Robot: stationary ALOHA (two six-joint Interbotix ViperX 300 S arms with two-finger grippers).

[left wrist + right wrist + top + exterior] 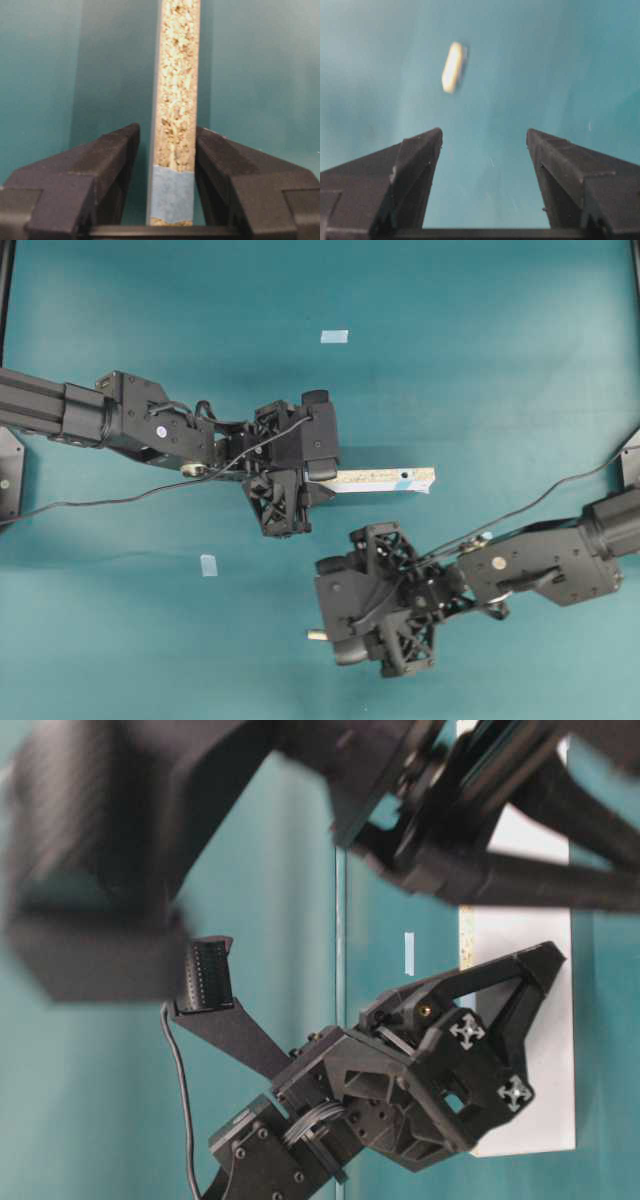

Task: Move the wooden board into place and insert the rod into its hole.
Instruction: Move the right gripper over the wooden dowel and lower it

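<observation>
The wooden board point(385, 479) stands on its long edge, reaching right from my left gripper point(325, 483). Its dark hole point(405, 475) sits near the far end, by a strip of blue tape. In the left wrist view the board point(176, 75) runs between the fingers of the left gripper point(167, 130), which is open: teal shows between the left finger and the board, and the right finger lies close alongside. The rod point(317, 635) lies on the mat just left of my right gripper point(333, 615). In the right wrist view the rod point(454, 67) is ahead of the open, empty right gripper point(485, 131), slightly left.
Two light-blue tape squares lie flat on the teal mat, one far back point(334, 337) and one front left point(208, 565). In the table-level view the board's white face point(545, 940) shows behind the left gripper's fingers point(500, 1060). Black frame posts stand at the mat's side edges.
</observation>
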